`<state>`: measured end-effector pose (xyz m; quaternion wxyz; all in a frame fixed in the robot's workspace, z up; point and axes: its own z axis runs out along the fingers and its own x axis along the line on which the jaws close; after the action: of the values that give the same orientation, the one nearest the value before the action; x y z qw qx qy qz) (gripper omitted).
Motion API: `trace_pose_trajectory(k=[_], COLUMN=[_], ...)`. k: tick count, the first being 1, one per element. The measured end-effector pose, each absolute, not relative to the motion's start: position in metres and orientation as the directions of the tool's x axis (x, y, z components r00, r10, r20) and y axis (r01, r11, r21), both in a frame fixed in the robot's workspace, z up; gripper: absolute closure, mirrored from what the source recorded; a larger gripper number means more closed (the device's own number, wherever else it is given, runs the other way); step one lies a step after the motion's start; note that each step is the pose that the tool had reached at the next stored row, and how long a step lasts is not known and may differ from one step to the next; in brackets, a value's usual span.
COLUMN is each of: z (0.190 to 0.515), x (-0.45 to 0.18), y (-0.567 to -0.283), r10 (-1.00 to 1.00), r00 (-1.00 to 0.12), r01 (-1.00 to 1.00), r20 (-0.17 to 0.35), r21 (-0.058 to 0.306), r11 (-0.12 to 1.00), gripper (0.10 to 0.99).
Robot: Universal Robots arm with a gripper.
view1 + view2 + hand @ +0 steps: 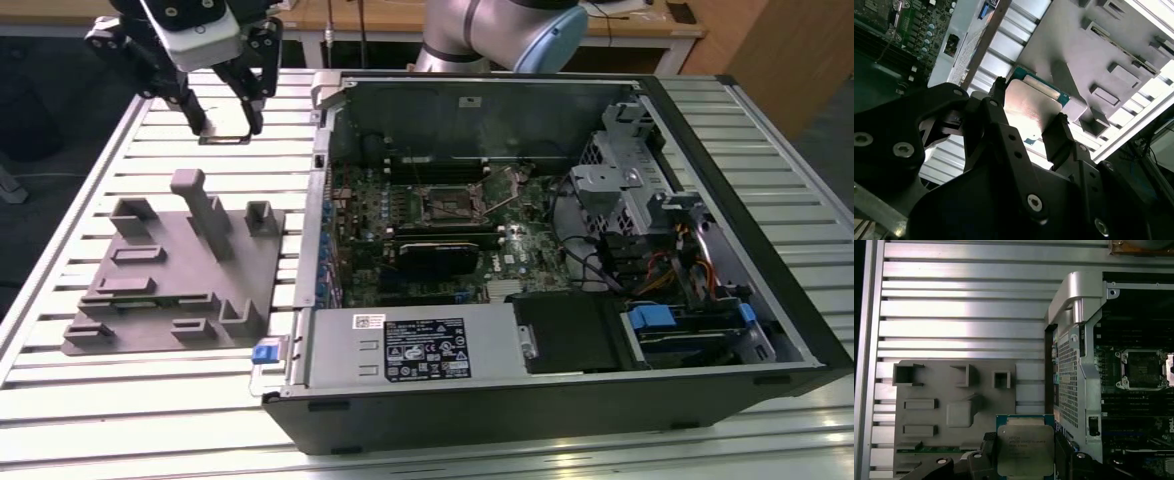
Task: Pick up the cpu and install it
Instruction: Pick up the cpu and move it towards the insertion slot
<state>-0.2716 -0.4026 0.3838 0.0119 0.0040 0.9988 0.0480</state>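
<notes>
My gripper (227, 130) hangs above the slatted table, at the back on the exterior view's left, beyond the grey tray (147, 300). It is shut on the cpu (227, 138), a thin flat square chip held level between the two black fingers. In both wrist views the silver-grey top of the cpu (1025, 450) (1031, 102) shows, gripped on two opposite edges by the gripper (1025, 454) (1030, 105). The dark square socket (447, 205) (1144, 369) sits on the motherboard inside the open computer case (467, 410), to the exterior view's right of the gripper.
The grey plastic tray (954, 415) (1079, 50) with upright blocks lies on the slatted table (747, 140), between the gripper and the table's near edge. The case's silver wall (1074, 295) stands between tray and motherboard. A power supply (414, 345) and drive cages (641, 200) fill the case's sides.
</notes>
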Motion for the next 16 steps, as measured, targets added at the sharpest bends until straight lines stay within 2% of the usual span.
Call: trace_pose_trajectory(k=[16], z=[0.384], x=[-0.235], y=[-0.403], r10=[0.009], r00=[-1.000], r01=[0.007], r20=[-0.023], r21=[0.096], r11=[0.995], gripper=[0.541])
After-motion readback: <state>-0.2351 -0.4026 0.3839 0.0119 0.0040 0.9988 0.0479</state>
